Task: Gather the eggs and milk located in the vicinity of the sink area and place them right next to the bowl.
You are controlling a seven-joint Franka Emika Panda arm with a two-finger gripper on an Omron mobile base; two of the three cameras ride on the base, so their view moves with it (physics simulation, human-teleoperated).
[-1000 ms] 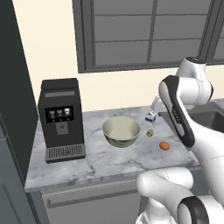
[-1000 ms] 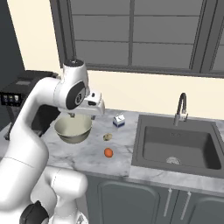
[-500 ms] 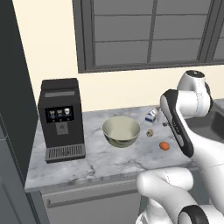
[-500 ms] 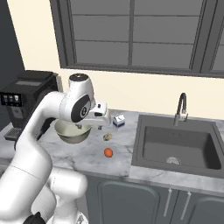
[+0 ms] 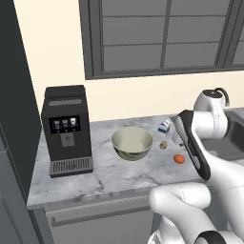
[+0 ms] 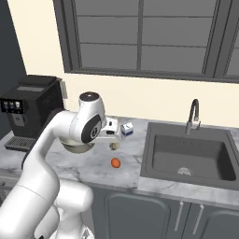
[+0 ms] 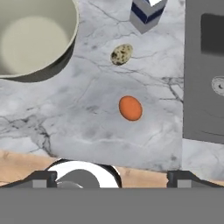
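Hand view: eggs lying on worktop [image 7: 87, 122].
We see orange egg [image 7: 130, 108] lengthwise up-frame, spotted egg [image 7: 121, 54] slanted; end effector [image 7: 112, 177] wide open, empty.

A black coffee machine [image 5: 66, 129] stands at the left end of the grey marbled table [image 5: 109, 178], against the cream wall and left of the dark-framed window [image 5: 162, 38], with grey cabinet doors [image 6: 140, 214] below.
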